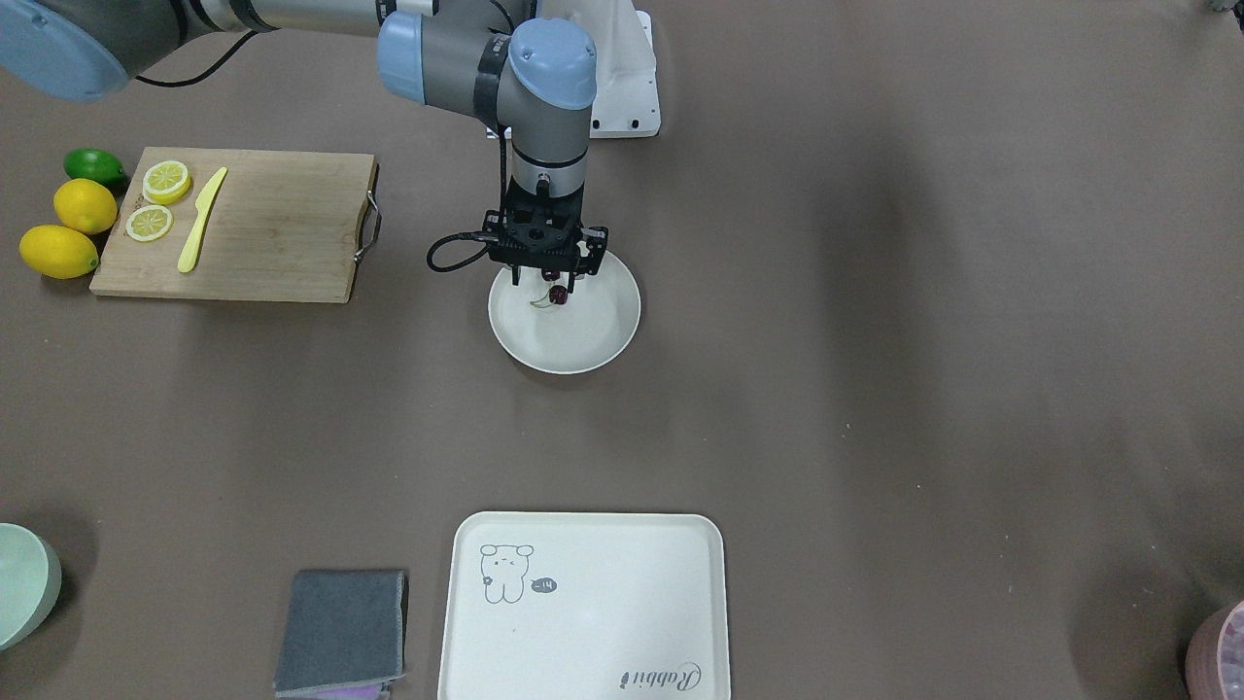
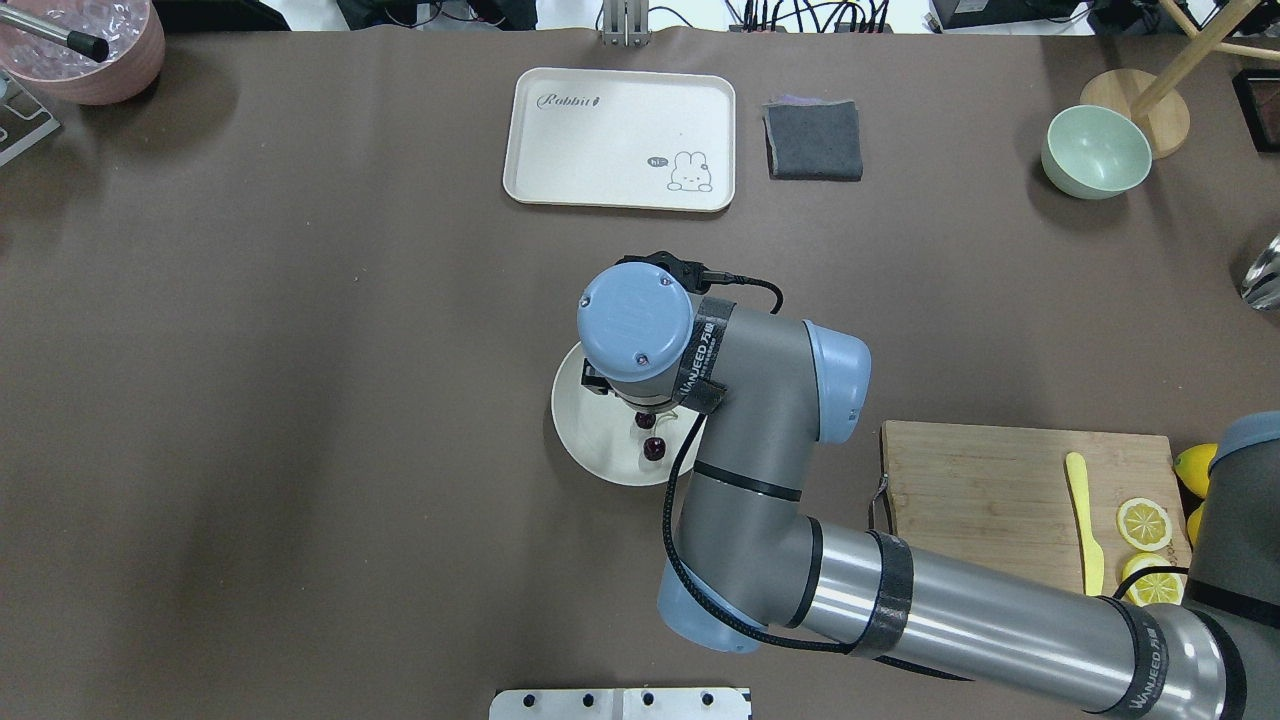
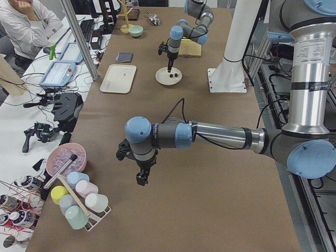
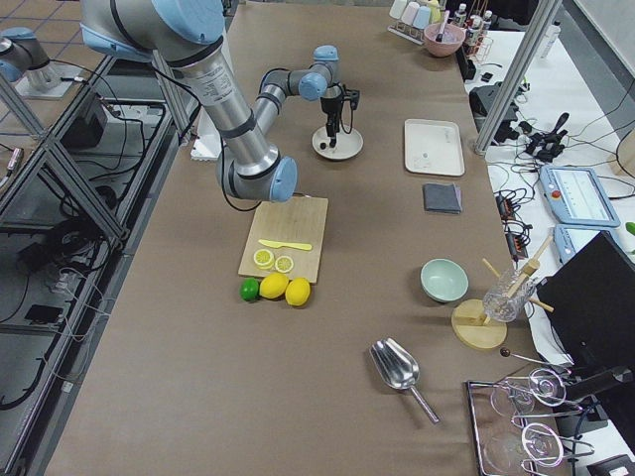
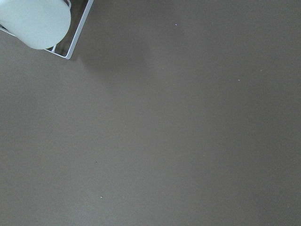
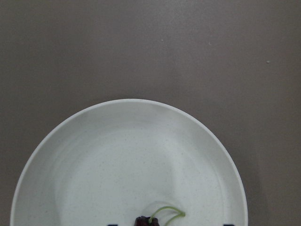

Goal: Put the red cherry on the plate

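The red cherry [image 1: 559, 295], a dark glossy pair with a curled greenish stem, lies on the round cream plate [image 1: 598, 335] at the table's middle. The overhead view shows the two fruits [image 2: 654, 447] on the plate [image 2: 590, 440] beside the right arm's wrist. My right gripper [image 1: 549, 282] points straight down just above the cherry, open, with its fingers spread to either side of it. The right wrist view shows the cherry [image 6: 143, 220] at its bottom edge, lying on the plate [image 6: 94, 155]. My left gripper [image 3: 142, 178] hangs over bare table far off; I cannot tell its state.
A wooden cutting board [image 1: 262, 233] with lemon slices and a yellow knife [image 1: 200, 231] lies near the plate, with lemons [image 1: 83, 206] and a lime beside it. A bear tray [image 1: 583, 622], grey cloth [image 1: 342, 630], green bowl [image 1: 24, 583] and cup rack [image 3: 79, 205] stand farther away.
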Controlling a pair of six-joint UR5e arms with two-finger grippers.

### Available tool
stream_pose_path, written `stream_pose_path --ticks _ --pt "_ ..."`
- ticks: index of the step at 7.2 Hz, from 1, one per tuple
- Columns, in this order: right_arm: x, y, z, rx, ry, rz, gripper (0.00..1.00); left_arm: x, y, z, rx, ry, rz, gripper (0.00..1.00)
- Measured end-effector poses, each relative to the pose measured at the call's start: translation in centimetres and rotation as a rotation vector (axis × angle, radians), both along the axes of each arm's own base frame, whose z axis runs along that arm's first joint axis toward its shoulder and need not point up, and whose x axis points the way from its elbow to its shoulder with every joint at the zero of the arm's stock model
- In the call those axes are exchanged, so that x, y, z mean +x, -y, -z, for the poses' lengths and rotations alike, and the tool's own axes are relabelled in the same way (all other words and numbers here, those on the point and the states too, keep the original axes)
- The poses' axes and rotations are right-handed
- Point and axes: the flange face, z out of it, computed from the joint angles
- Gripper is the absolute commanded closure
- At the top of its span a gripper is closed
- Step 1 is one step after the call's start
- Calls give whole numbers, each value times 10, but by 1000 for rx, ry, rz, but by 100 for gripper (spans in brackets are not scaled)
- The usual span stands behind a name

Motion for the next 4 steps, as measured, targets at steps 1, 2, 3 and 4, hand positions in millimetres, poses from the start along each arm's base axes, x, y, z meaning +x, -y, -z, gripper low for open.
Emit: stream_pose_path --ticks 1,2,3,4 --pt "6 6 0 -1 1 1 0 0 0 0 -1 0 0 2" --pt "22 21 -7 -10 1 13 0 0 0 0 -1 0 1 2" --pt "59 43 -28 -15 0 47 0 0 -1 1 0 0 2 2" --pt "114 67 -60 -5 -2 93 0 0 -1 0 -1 0 3 2"
